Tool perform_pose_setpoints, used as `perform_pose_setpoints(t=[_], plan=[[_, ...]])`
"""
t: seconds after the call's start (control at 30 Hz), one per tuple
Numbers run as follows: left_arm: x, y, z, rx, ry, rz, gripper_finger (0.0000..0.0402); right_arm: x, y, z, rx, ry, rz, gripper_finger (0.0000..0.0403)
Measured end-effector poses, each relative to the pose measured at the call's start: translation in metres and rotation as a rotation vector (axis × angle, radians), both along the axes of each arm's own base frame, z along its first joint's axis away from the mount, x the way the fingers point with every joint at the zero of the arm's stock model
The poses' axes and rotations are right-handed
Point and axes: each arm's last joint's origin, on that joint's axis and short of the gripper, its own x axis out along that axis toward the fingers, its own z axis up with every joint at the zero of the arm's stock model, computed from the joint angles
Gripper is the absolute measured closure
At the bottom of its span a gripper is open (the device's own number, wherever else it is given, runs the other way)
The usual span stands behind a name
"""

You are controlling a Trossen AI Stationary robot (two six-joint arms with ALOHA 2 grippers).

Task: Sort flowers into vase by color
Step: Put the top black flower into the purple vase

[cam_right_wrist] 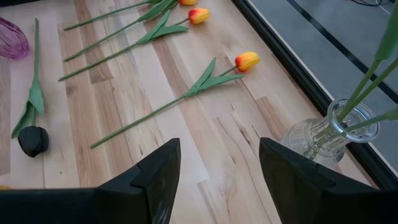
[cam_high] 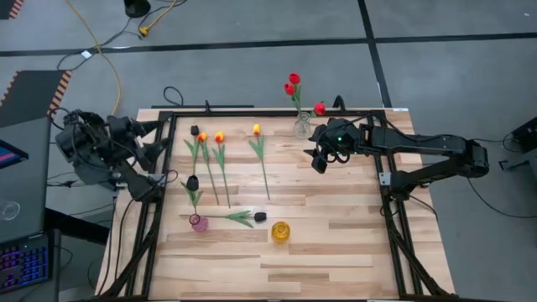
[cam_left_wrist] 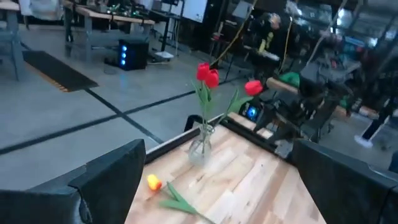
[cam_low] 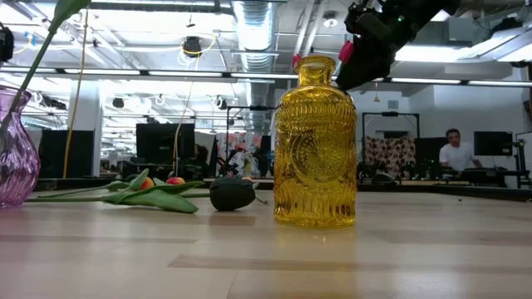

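Three red flowers [cam_high: 294, 84] stand in a clear glass vase [cam_high: 302, 126] at the table's far edge, seen too in the left wrist view [cam_left_wrist: 207, 74]. Three yellow-orange flowers [cam_high: 219, 137] and a black flower [cam_high: 195, 130] lie flat on the wood. Another black flower [cam_high: 192, 182] stands in the pink vase [cam_high: 199, 222]. A third black one [cam_high: 260, 216] lies beside it. The yellow vase [cam_low: 316, 141] holds nothing. My right gripper [cam_high: 321, 159] hangs open just near of the clear vase [cam_right_wrist: 329, 134]. My left gripper [cam_left_wrist: 224, 186] is open over the table's left edge.
A black metal frame [cam_high: 277, 111] runs around the tabletop. Bare wood lies along the table's near side and right half [cam_high: 352, 243]. Cables and a laptop [cam_high: 17, 210] sit off the left edge. People and desks show in the room behind.
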Motion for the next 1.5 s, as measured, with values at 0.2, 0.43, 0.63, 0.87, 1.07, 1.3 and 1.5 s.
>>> perform_pose_setpoints(t=[0.2, 0.43, 0.63, 0.87, 1.07, 1.3, 1.5], plan=[[0.004, -0.002, 0.0, -0.081, -0.041, 0.044, 0.0008, 0.0, 0.0, 0.0, 0.0, 0.0, 0.0, 0.0157], [-0.002, 0.009, -0.001, -0.148, -0.098, 0.155, 0.0023, 0.0, 0.0, 0.0, 0.0, 0.0, 0.0, 0.0157], [-0.009, 0.017, -0.002, -0.261, -0.124, 0.206, 0.0046, 0.0, 0.0, 0.0, 0.0, 0.0, 0.0, 0.0157], [-0.003, 0.015, -0.005, -0.371, -0.076, 0.221, 0.007, 0.0, -0.001, 0.0, -0.157, 0.072, 0.13, 0.0157], [0.013, 0.011, -0.01, -0.471, 0.033, 0.229, 0.0092, -0.001, -0.002, 0.0, -0.267, 0.124, 0.22, 0.0157], [0.034, 0.015, -0.022, -0.577, 0.194, 0.351, 0.0113, 0.002, -0.003, 0.003, -0.28, 0.09, 0.217, 0.0157], [0.044, 0.026, -0.025, -0.674, 0.258, 0.396, 0.0118, 0.002, -0.003, 0.004, -0.285, 0.081, 0.217, 0.0157]])
